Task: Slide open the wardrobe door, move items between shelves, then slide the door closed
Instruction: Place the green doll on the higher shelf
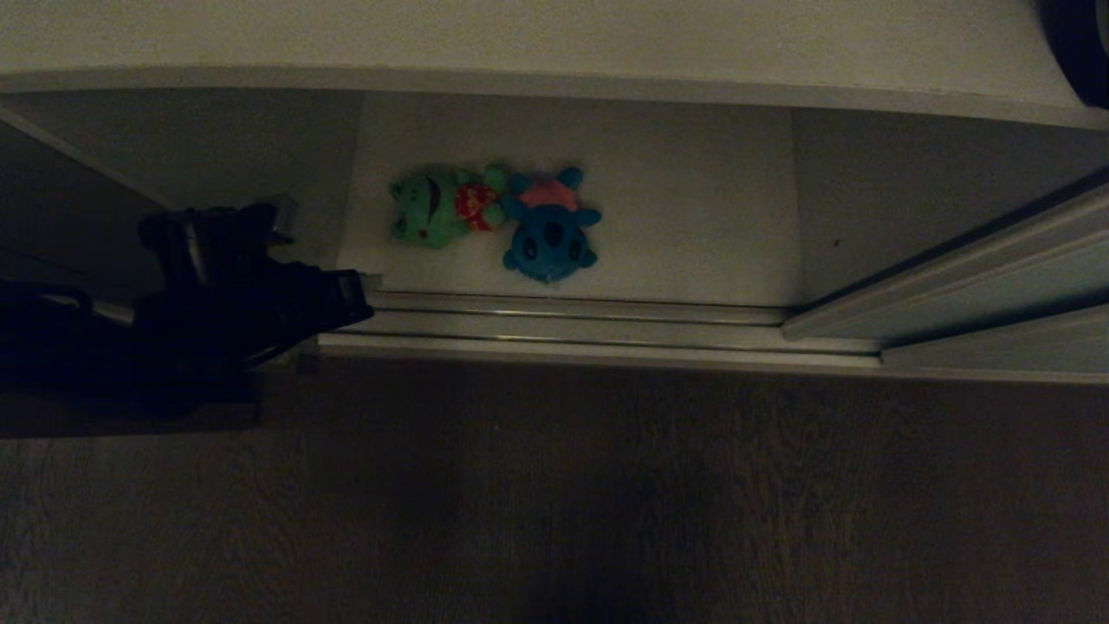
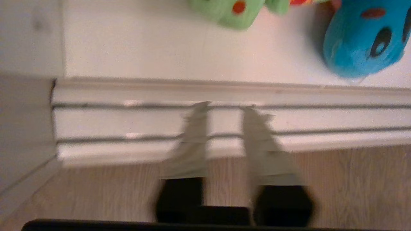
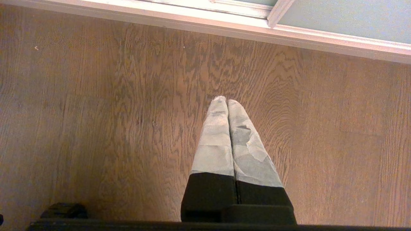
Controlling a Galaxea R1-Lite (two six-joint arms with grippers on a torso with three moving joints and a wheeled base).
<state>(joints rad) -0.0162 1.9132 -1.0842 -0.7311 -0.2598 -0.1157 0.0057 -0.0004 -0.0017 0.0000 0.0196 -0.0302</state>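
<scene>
1. The sliding wardrobe door (image 1: 996, 277) stands pushed to the right, leaving the compartment open; only its pale panel and slim metal edge show at the right of the head view, resting in the floor track (image 1: 572, 321).
2. The lower shelf (image 1: 693, 217), a plain white board just behind the track, carries both items. The green plush toy (image 1: 437, 206), with its red patch, lies to the left; the blue plush toy (image 1: 548, 225), pink-topped, lies just beside it on the right, the two touching.
3. Both toys lie near the front edge of the board, within easy reach from the opening, which is likely why the approach comes from the floor side.
4. The upper shelf (image 1: 554, 52) runs across the top of the head view; no toy lies on the part visible here. At its far right a dark object is partly visible and cannot be identified.
5. The left gripper (image 2: 224, 107) hovers over the track, left of the toys and apart from them. Its fingers (image 2: 194, 141) stand parted by a narrow gap and hold nothing, judged a preparation for grasping the nearer, green toy.
6. The right gripper (image 3: 227, 101) is parked over the wooden floor (image 3: 96, 128), fingers pressed together, empty.
7. The transfer between shelves is judged not yet begun.
</scene>
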